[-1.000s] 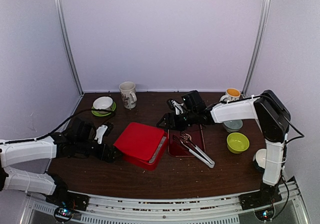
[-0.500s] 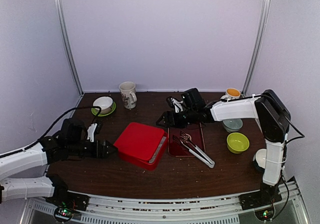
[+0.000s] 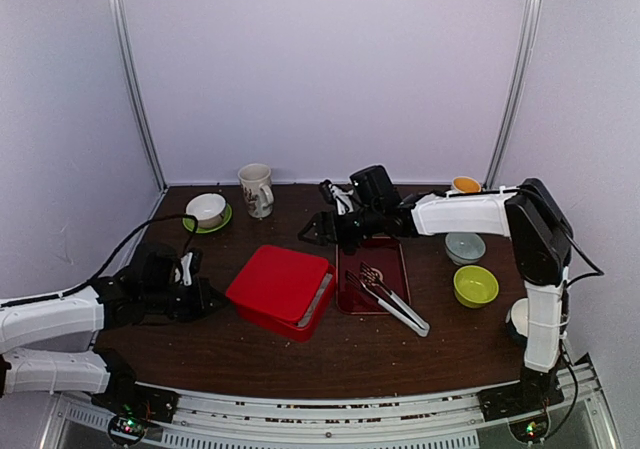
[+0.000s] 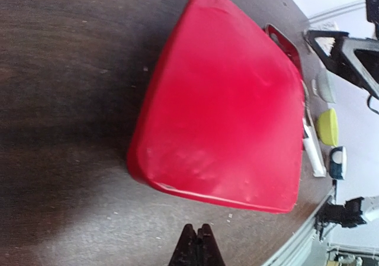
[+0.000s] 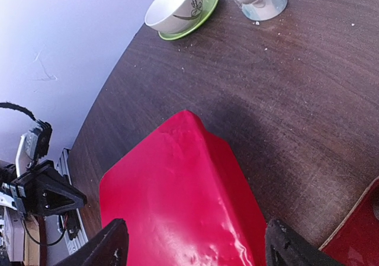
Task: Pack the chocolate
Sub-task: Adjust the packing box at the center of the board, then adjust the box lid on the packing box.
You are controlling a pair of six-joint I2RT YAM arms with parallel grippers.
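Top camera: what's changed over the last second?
The left gripper backed away from the red box and shut empty. The right gripper, open, slid left beyond the box. Box, tongs and mug stayed put.

Lab test cell (enclosed): white panel walls (image 3: pixel 320 69), alu corner posts (image 3: pixel 135 79), wooden table (image 3: pixel 300 364).

1. left arm (image 3: pixel 50 314): low, stretched from the near-left corner of the tabletop (image 3: pixel 330 364) toward its middle.
2. left gripper (image 3: pixel 212 299): fingers pressed together, nothing between.
3. right arm (image 3: pixel 470 212): upper link upright at the right edge, forearm level, reaching left.
4. right gripper (image 3: pixel 312 231): fingers spread wide, empty.
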